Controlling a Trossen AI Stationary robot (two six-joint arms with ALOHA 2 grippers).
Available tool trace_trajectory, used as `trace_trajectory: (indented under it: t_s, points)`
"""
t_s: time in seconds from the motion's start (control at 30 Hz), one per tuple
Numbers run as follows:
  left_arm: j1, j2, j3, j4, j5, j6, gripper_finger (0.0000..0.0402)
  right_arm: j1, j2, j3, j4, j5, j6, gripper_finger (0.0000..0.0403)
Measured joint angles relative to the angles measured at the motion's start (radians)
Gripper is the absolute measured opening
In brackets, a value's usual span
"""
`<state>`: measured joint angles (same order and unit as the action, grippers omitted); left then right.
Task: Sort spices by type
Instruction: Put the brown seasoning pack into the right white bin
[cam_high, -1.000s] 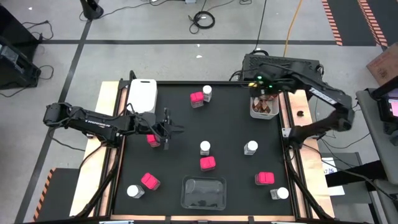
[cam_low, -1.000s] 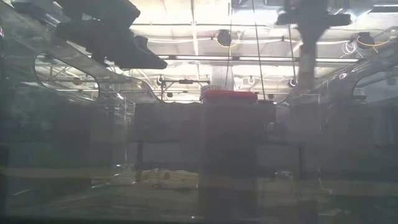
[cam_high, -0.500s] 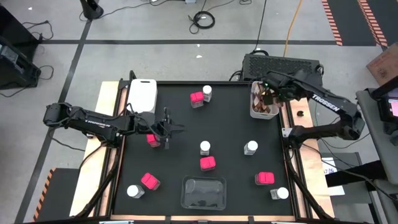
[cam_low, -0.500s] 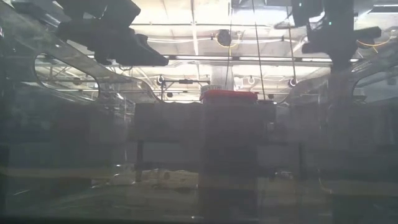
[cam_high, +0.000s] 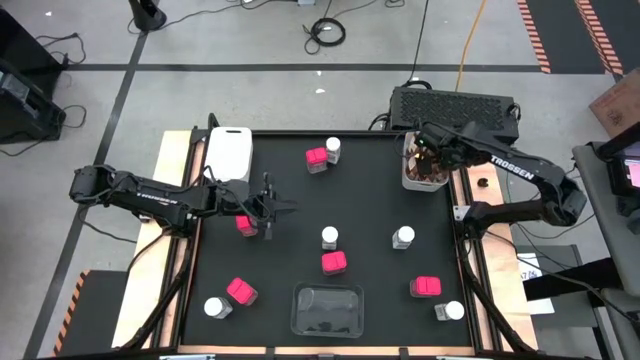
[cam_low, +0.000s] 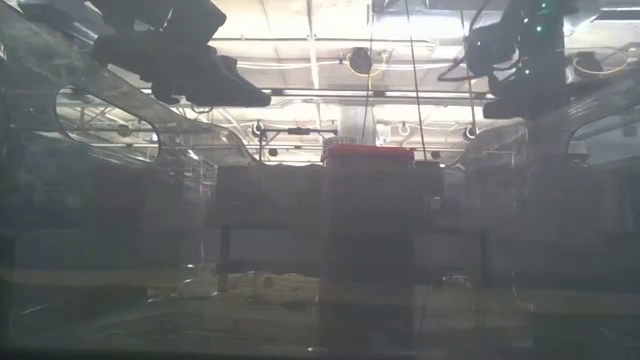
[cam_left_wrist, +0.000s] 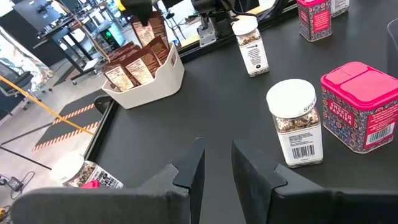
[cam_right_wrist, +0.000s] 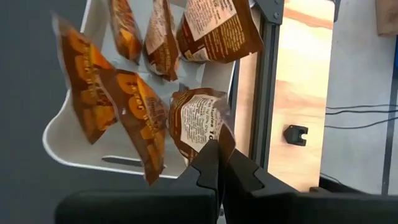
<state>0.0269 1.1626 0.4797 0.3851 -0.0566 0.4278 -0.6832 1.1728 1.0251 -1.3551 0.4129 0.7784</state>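
Five bright pink square-topped boxes and five small clear jars with round white lids lie scattered over my black table mat (cam_high: 370, 200), all standing apart from the trays. Starting at the left, a white rectangular tray (cam_high: 229, 152) sits at the far corner. Just in front of it my left gripper (cam_high: 280, 208) hangs over the mat, its fingers (cam_left_wrist: 189, 171) narrowly parted with nothing between them. One pink box (cam_high: 245, 224) is partly hidden under that arm. Nearer the front edge another pink box (cam_high: 241, 291) stands beside a white-lidded jar (cam_high: 213, 308).

In the middle, a pink box (cam_high: 316, 160) and a jar (cam_high: 333, 149) stand touching near the far edge. A jar (cam_high: 329, 237) stands just behind a pink box (cam_high: 334, 262), with a clear rectangular tray (cam_high: 326, 308) at the front edge. Further right come a lone jar (cam_high: 403, 237), a pink box (cam_high: 426, 287) and a jar (cam_high: 453, 311).

At the far right corner, a white tub (cam_high: 423, 180) holds brown foil packets (cam_right_wrist: 137, 106). My right gripper (cam_high: 425, 150) hovers over it, fingers pressed together, their tips right at the edge of one packet (cam_right_wrist: 199, 124); I cannot tell whether it is pinched.

The mat lies in a pale wooden frame (cam_high: 478, 185). Around it is grey floor with dark lines and loose cables, and a black box (cam_high: 455, 100) behind the table. The level camera is hazy, showing my arms at the top, a red-topped box (cam_low: 368, 155) and ceiling lights.

The right arm reads "TROSSEN" (cam_high: 510, 165); the nearest jar (cam_left_wrist: 297, 121) carries a barcode
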Motion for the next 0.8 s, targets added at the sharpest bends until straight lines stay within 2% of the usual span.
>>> trace_trajectory:
  t_s: [0.5,0.8]
  points:
    - [0.0,0.0,0.0,-0.001,0.0,-0.001,0.0084,-0.04,0.0,-0.133,0.149,-0.035,-0.006,0.0]
    - [0.0,0.0,0.0,0.0,0.0,-0.001,0.0084,-0.044,0.0,-0.135,0.157,-0.019,0.004,0.0]
